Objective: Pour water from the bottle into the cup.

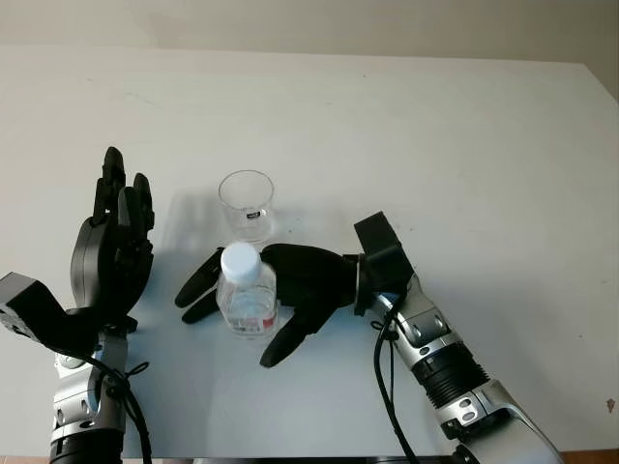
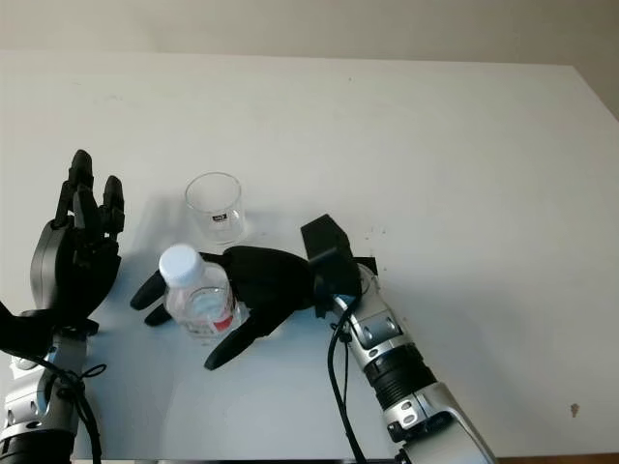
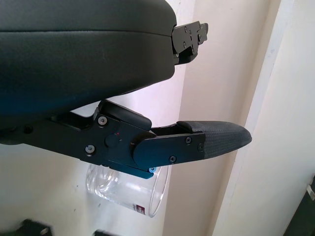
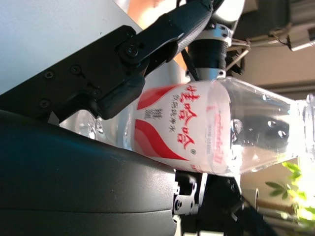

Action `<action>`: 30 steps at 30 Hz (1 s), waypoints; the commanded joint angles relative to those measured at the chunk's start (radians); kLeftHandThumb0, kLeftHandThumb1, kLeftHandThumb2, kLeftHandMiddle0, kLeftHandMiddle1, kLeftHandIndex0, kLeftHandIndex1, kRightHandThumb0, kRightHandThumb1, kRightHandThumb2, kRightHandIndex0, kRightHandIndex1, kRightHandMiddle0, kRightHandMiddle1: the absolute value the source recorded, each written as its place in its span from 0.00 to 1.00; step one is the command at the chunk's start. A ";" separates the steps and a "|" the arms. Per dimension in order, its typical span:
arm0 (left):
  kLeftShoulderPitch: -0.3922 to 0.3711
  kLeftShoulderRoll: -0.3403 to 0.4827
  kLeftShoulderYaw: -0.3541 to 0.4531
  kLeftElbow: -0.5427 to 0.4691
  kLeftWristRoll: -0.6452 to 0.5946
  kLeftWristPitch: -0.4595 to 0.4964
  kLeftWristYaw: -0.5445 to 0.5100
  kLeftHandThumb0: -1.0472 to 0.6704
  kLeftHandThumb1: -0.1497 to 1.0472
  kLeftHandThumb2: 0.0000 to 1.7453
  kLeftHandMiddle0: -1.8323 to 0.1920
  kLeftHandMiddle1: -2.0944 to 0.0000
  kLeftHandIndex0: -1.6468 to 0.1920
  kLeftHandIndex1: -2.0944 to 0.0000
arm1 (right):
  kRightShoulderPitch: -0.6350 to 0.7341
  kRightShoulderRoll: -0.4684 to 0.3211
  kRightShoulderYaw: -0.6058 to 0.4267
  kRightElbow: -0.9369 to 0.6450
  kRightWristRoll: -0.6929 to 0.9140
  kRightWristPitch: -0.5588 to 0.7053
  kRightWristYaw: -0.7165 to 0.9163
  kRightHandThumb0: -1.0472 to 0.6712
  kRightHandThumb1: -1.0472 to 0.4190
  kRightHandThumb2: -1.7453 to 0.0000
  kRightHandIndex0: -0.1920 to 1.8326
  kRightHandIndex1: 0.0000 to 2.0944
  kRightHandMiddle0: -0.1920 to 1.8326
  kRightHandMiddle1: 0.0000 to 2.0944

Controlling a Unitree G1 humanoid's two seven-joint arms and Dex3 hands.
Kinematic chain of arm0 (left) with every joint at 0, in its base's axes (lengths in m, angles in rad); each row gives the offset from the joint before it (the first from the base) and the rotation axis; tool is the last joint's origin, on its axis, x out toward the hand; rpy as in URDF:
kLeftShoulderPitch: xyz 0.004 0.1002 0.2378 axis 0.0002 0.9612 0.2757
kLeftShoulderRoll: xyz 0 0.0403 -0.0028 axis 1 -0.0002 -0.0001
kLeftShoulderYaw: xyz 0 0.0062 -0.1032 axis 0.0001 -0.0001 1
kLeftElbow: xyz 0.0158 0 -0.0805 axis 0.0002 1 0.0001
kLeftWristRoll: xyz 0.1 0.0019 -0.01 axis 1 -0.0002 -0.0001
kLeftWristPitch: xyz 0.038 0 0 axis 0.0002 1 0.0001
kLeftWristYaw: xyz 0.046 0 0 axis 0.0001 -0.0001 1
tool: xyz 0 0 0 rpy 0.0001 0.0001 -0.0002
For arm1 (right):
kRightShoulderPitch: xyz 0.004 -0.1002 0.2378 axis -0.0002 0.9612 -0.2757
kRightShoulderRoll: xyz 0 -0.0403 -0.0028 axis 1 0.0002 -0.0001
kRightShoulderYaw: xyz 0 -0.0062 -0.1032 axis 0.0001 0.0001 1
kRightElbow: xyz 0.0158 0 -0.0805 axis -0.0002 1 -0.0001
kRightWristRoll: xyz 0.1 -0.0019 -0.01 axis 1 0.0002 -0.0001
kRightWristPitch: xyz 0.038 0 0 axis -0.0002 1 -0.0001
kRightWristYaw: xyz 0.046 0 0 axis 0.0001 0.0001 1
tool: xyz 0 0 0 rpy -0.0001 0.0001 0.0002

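The bottle [image 1: 248,290] is standing upright on the white table [image 1: 464,145], a little toward seven o'clock of the table's middle, its white cap [image 1: 240,262] on and its red-and-white label [image 4: 170,125] showing. The right hand [image 1: 280,290] is reaching in from four o'clock and is wrapping around the bottle's body: two fingers [image 1: 198,285] are curling past its nine o'clock side while the thumb [image 1: 290,338] is pointing out toward six o'clock, and in the right wrist view the palm and thumb are closing in on the bottle from opposite sides. The cup [image 1: 247,203], a clear tumbler, is sitting upright just beyond the bottle at twelve o'clock, close to it but apart from it. The left hand [image 1: 111,246] is hovering at nine o'clock of the bottle, well clear of both things, open and holding nothing, its fingers pointing toward twelve o'clock. In the left wrist view the cup is appearing past that hand's thumb [image 3: 197,142].
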 commanded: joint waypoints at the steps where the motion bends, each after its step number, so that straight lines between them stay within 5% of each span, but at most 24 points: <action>1: 0.003 0.004 0.004 -0.011 0.006 -0.007 0.004 0.18 1.00 0.29 1.00 0.98 1.00 0.99 | 0.012 -0.008 0.009 -0.024 -0.012 -0.042 0.002 0.21 0.22 0.97 0.39 0.85 0.36 0.89; 5: -0.001 0.008 0.003 -0.003 0.010 -0.018 0.000 0.18 1.00 0.29 1.00 0.98 1.00 0.99 | 0.021 -0.025 0.013 -0.038 -0.029 -0.095 -0.004 0.29 0.17 0.96 0.54 0.99 0.48 0.99; 15: -0.014 0.014 0.001 0.006 0.010 -0.022 -0.008 0.18 1.00 0.30 1.00 0.98 1.00 0.99 | 0.097 -0.036 0.015 -0.119 -0.068 -0.189 -0.103 0.41 0.07 0.96 0.92 1.00 0.85 1.00; 22: -0.008 0.017 0.002 0.004 0.013 -0.022 -0.011 0.18 1.00 0.30 1.00 0.98 1.00 0.99 | 0.131 -0.025 -0.011 -0.087 -0.114 -0.334 -0.263 0.48 0.00 0.88 0.99 1.00 0.96 1.00; 30: -0.009 0.015 0.008 0.014 0.002 -0.021 -0.020 0.18 1.00 0.29 1.00 0.98 1.00 0.99 | 0.056 -0.062 -0.150 -0.019 -0.078 -0.344 -0.387 0.48 0.00 0.80 1.00 1.00 1.00 1.00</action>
